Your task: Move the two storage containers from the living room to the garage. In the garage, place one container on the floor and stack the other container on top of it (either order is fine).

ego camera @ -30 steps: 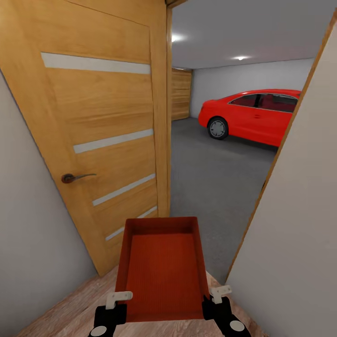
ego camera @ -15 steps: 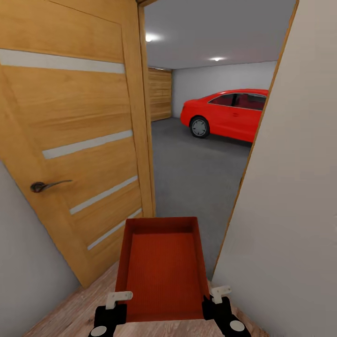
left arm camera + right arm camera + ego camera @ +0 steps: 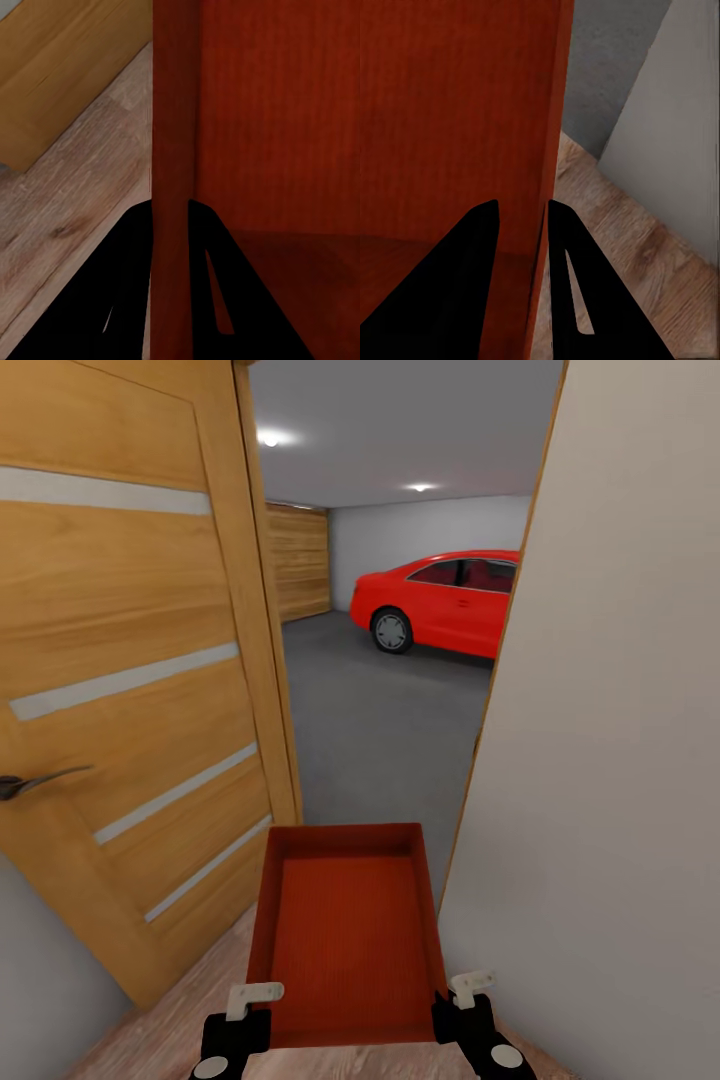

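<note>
One orange-red storage container (image 3: 345,930) is carried level in front of me, open side up and empty. My left gripper (image 3: 252,1008) is shut on its left wall near the closest corner. My right gripper (image 3: 452,1000) is shut on its right wall. In the left wrist view the thin red wall (image 3: 171,150) runs between the black fingers (image 3: 124,292). The right wrist view has the other wall (image 3: 529,135) pinched between the fingers (image 3: 574,277). Ahead, through the doorway, lies the garage with its dark grey floor (image 3: 380,730).
An open wooden door (image 3: 130,690) with a lever handle (image 3: 30,783) stands close on the left. A white wall (image 3: 610,740) edges the doorway on the right. A red car (image 3: 440,605) is parked at the far side. Wood planks (image 3: 170,1020) lie under me.
The camera has moved on toward the doorway, so door, car and wall edge have slid left in the picture. The container and both grippers keep their places in the view.
</note>
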Motion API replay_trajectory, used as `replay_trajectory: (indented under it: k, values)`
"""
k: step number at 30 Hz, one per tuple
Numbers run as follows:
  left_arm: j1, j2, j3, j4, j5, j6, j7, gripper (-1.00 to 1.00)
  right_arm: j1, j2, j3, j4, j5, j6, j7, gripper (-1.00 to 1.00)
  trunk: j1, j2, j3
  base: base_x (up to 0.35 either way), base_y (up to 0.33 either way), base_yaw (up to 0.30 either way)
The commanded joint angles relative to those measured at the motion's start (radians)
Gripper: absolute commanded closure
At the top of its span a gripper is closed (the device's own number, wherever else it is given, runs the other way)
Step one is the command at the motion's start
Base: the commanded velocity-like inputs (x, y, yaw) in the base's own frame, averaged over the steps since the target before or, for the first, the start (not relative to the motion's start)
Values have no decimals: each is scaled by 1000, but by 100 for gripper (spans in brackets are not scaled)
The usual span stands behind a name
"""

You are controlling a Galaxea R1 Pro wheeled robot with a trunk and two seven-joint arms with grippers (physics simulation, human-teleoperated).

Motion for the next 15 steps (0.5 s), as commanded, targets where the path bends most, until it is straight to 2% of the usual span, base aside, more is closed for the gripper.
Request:
replay_trajectory:
  k: [1, 7, 12, 15]
  values:
    - [0, -48, -2, 0, 40, 5, 1, 100, -1, 1, -11, -5, -4, -15, -2, 100, 1, -2, -2, 86, 0, -262]
    - [0, -48, -3, 0, 40, 5, 1, 100, -1, 1, -11, -5, -5, -15, -2, 100, 1, -2, -2, 95, 0, -228]
    - [0, -48, -2, 0, 40, 5, 1, 100, -1, 1, -11, -5, -4, -15, -2, 100, 1, -2, -2, 103, 9, -47]
    - [0, -48, -3, 0, 40, 5, 1, 100, -1, 1, -11, -5, -4, -15, -2, 100, 1, -2, -2, 175, 120, -8]
